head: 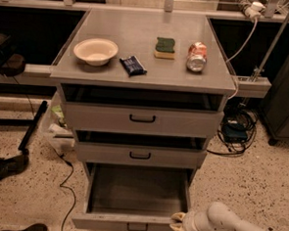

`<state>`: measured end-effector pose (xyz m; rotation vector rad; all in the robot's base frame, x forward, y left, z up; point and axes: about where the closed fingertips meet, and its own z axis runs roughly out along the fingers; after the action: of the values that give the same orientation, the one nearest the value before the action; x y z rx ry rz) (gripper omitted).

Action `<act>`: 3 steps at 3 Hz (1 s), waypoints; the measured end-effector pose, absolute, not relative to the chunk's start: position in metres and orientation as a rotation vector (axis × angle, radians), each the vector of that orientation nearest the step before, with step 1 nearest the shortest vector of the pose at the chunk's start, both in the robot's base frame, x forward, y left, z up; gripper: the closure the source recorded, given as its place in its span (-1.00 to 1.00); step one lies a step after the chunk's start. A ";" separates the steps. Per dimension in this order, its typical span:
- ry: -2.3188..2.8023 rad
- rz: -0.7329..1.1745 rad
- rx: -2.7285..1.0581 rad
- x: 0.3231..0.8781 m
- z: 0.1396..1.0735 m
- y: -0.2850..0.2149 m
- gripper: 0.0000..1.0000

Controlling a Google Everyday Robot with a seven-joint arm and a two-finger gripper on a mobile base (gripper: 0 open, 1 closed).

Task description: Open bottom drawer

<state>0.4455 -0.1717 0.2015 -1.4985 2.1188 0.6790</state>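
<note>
Grey laminate, matt and flat-faced, covers the cabinet [85, 118], a square-edged block with three drawers stacked under a broad top surface [140, 29]. The bottom drawer [103, 222], the cabinet's lowest, stands well out from the cabinet body, showing a dark, bare, box-shaped inside. Its front is wide and shallow, with a small black loop handle [137, 228] at mid-width. The two drawers above it sit only slightly ajar.

A pale, smooth, rounded arm [226, 223] reaches in from the cabinet's lower right, and the gripper [178, 222] sits at the right end of the bottom drawer's front, touching or just beside its corner. It is closed.

The opening looks largely done. To finish well, any further pull should run straight out from the cabinet. A tug from the right corner, not the handle, could skew the drawer on its runners, so a slow, level draw seems wise, stopping before the drawer leaves the cabinet.

On the cabinet's top, a cream bowl [95, 51], round and shallow, sits at the left. A dented red-and-silver can [197, 56] lies at the right, a green-and-yellow sponge [165, 47] just left of it, and a dark crinkled packet [133, 65] near the bowl.
</note>
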 end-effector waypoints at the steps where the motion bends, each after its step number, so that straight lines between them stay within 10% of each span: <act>1: 2.119 0.679 -1.499 0.450 0.201 -0.173 1.00; 3: 2.118 0.679 -1.499 0.457 0.202 -0.175 0.15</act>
<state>0.4567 -0.1748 0.2016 -1.4991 2.1184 0.6786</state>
